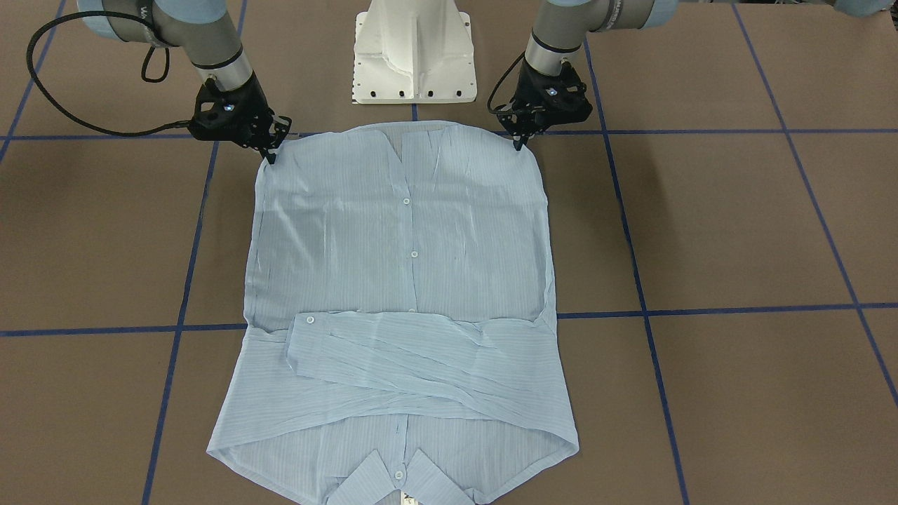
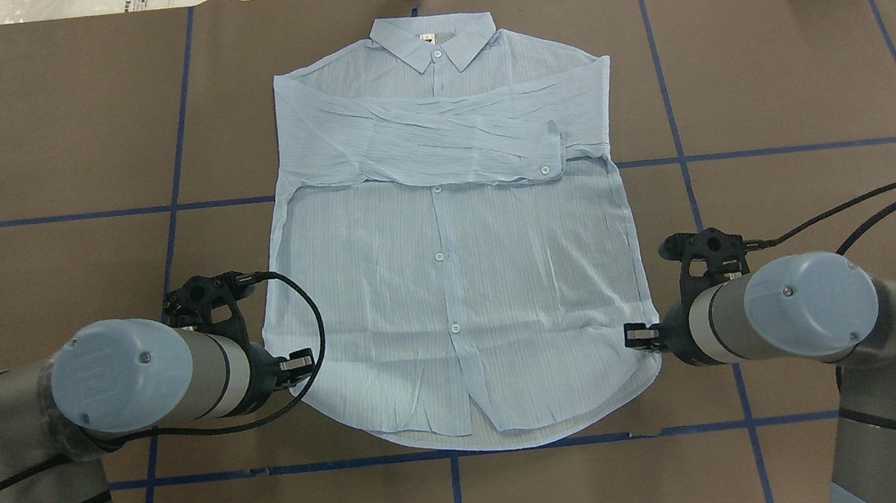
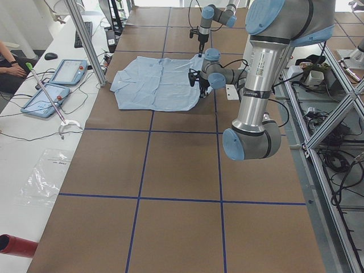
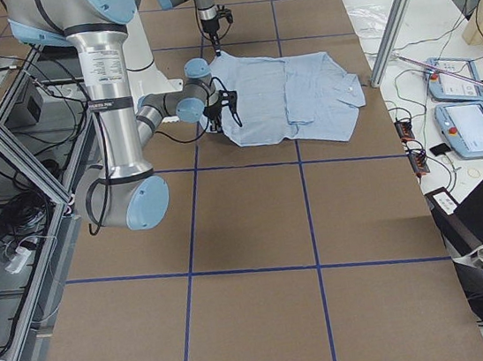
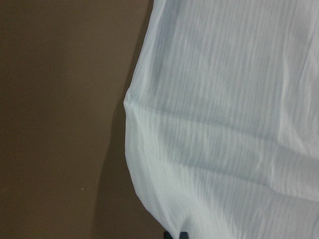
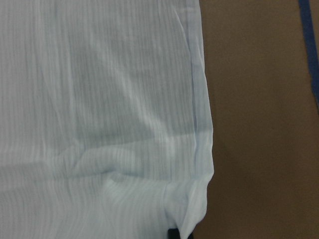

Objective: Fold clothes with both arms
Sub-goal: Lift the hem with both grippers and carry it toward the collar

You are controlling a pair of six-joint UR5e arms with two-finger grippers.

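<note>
Looking for readable text, you won't find much. There's a small tag (image 2: 427, 38) inside the collar (image 2: 469, 44), and some lettering on the left arm (image 2: 140, 380) in the side view, both too small to make out.

Counts: one shirt (image 2: 451, 284), two arms, two claws. You can see three white buttons down the front below the folded sleeves (image 2: 437, 141), plus one at the collar and at least one on the top cuff.

The shirt is thin, pale blue, finely striped, a bit see-through and wrinkly. It's lying flat mid-table (image 2: 769, 89) on the brown surface with its blue tape grid. The collar is on the far side from the robot, the rounded hem is near the white base (image 1: 414, 49), and both sleeves are crossed over the chest.

Left gripper (image 1: 519, 145) is pinched closed on its hem corner, and the right gripper (image 1: 270, 157) on the right arm (image 2: 791, 309) is doing the same at the other corner. Cloth puckers at the fingertips (image 6: 173, 234) in the wrist view.
</note>
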